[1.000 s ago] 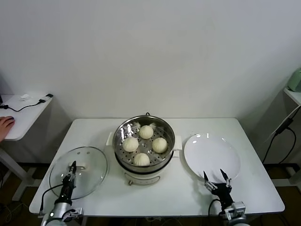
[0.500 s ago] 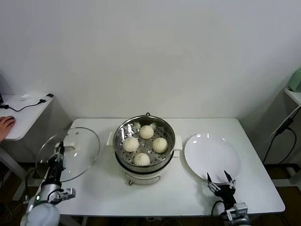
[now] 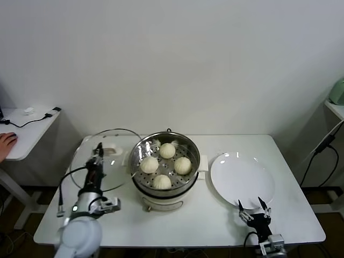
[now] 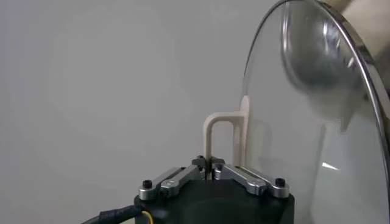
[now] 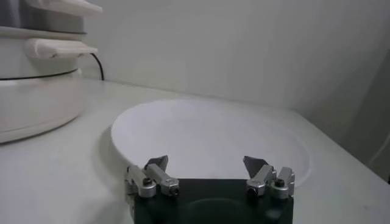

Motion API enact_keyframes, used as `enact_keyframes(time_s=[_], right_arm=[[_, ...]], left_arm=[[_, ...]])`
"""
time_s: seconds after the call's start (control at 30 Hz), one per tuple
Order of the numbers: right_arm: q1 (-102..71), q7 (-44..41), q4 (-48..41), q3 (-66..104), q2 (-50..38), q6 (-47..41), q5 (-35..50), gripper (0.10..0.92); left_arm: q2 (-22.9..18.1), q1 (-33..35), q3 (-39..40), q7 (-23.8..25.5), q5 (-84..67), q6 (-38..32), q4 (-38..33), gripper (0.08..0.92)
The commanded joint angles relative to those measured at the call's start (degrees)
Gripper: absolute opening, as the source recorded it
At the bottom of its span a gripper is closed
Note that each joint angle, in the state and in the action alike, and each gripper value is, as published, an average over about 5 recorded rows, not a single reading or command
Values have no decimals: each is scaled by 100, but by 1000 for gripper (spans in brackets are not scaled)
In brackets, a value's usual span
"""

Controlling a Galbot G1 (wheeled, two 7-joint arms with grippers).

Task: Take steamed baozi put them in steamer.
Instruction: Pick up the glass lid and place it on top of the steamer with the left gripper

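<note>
Nearest me, my right gripper is idling with its fingers spread apart, just short of the bare plate to the right of the steamer. My left gripper is clamping the white handle of the glass lid, tilting it up just left of the steamer (glass, slippery and breakable, so I judge the handle the only safe hold). Farther in, four baozi are sitting on the steamer's tray, probably soft and light.
</note>
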Motion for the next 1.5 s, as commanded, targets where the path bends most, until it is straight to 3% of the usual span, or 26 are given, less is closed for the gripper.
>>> enact_keyframes(time_s=[0.03,0.5,0.73,1.5], right_arm=[[-5,33,36,-3,6,57,-33,823],[-87,-45,185,129,-104,207,198,823],[-112,-47,204,184,-162,334,408,823],[-121,100,342,344,-212,535,615,823]], left_arm=[[-930,-851,2013,942,1394,1277,-79,129],[-1924,-1222,2693,984,2177,1402,698,129],[-2210,-1277,2710,896,2267,1404,1132,129],[-1925,-1278,2346,645,2368,1279,1563,129]])
